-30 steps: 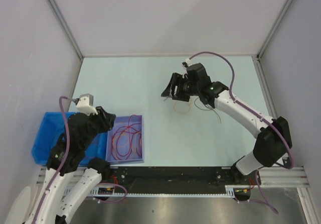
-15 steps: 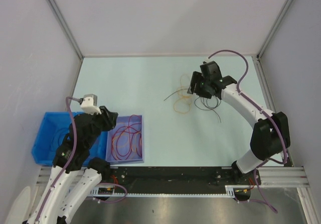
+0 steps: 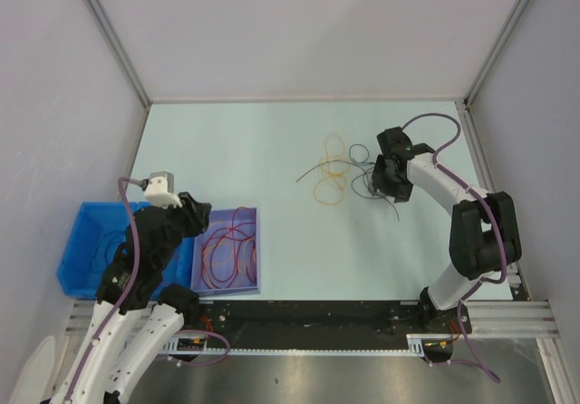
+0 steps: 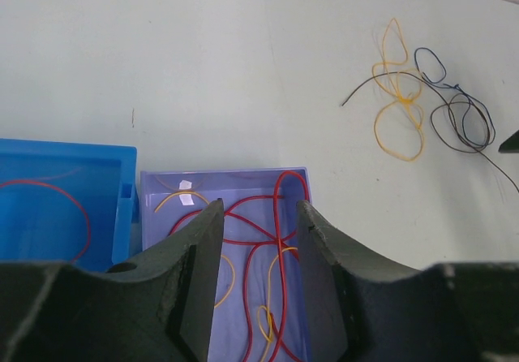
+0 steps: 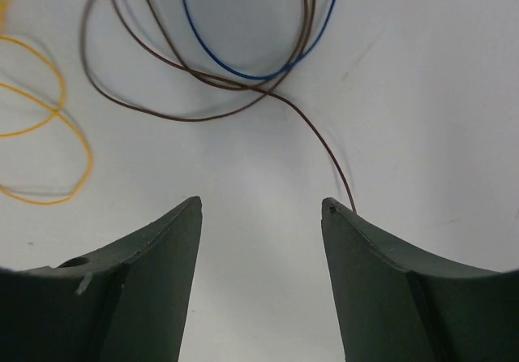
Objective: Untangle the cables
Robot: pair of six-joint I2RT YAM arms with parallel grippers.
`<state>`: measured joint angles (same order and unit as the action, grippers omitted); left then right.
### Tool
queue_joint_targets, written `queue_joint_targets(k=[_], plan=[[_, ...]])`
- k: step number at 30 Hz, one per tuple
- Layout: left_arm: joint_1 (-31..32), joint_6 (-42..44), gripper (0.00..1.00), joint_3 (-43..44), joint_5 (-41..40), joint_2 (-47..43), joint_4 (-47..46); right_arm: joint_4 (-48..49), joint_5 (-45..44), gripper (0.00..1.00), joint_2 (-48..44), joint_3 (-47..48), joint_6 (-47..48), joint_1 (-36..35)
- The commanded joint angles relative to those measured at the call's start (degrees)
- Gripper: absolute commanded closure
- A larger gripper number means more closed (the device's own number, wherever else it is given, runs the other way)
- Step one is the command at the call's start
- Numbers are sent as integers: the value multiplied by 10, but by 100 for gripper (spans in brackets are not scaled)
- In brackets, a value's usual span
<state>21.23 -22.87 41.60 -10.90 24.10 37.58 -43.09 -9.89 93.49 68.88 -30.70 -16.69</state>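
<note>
You are looking at a job that seems to be partly done. At the near left corner of the bench, the purple tray is already holding several red cables with a few yellow pieces among them. The blue bin just beside it is keeping one more red loop. The left gripper is hovering over this purple tray. Its fingers are standing apart and nothing is between them. What is left is lying toward the far right part of the bench: the yellow loops, a blue cable and a dark cable. They are crossing over each other there, so in my judgement this bundle is not yet separated. The right gripper is hanging low over the right side of this bundle with its jaws spread. The tail of the dark cable is running just beside one finger, but I am not seeing it pinched. So you are having three colours more to pull apart and to carry away, and I am judging the task as somewhere around the middle, not near the end.
</note>
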Motion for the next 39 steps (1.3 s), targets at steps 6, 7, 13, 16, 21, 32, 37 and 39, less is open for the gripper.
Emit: queue_joint_targets(k=[6, 7, 13, 16, 21, 32, 37, 39], plan=[[-4, 5, 53, -6, -13, -12, -19, 19, 5, 40, 13, -77, -5, 34], [-4, 5, 53, -6, -13, -12, -19, 20, 7, 40, 17, -81, -3, 35], [-4, 5, 53, -6, -13, -11, -20, 44, 20, 50, 20, -106, 3, 39], [-4, 5, 53, -6, -15, -10, -19, 56, 28, 60, 25, -108, 5, 39], [-4, 4, 53, -6, -18, -9, -18, 80, 63, 79, 13, -106, 17, 39], [-3, 5, 54, -6, -17, -6, -20, 100, 138, 100, -93, 11, 55, -33], [-3, 4, 54, -6, -19, -7, -18, 108, 73, 100, -153, 179, 120, -175], [-4, 4, 54, -6, -20, -7, -18, 115, 34, 100, -159, 274, 157, -219]])
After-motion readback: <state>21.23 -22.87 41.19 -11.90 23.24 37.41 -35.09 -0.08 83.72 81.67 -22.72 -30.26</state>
